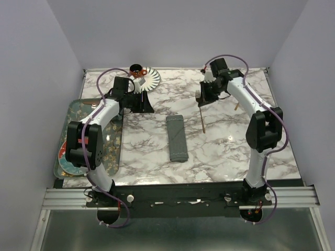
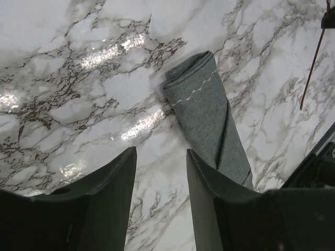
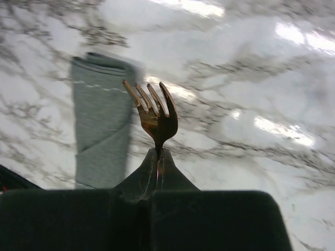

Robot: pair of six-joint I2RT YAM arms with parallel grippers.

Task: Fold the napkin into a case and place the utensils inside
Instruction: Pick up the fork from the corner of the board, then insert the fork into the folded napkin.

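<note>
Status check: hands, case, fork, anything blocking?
Right hand shut on gold fork, tines forward. Left hand open, empty. Napkin case folded, flat at table centre. No obstruction between fork and case.

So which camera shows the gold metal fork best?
The right wrist view: the small gold metal fork is close, tines clear, pinched in the shut right gripper. The top external view shows only a thin sliver; the left wrist view, a slim rod at its edge.
</note>
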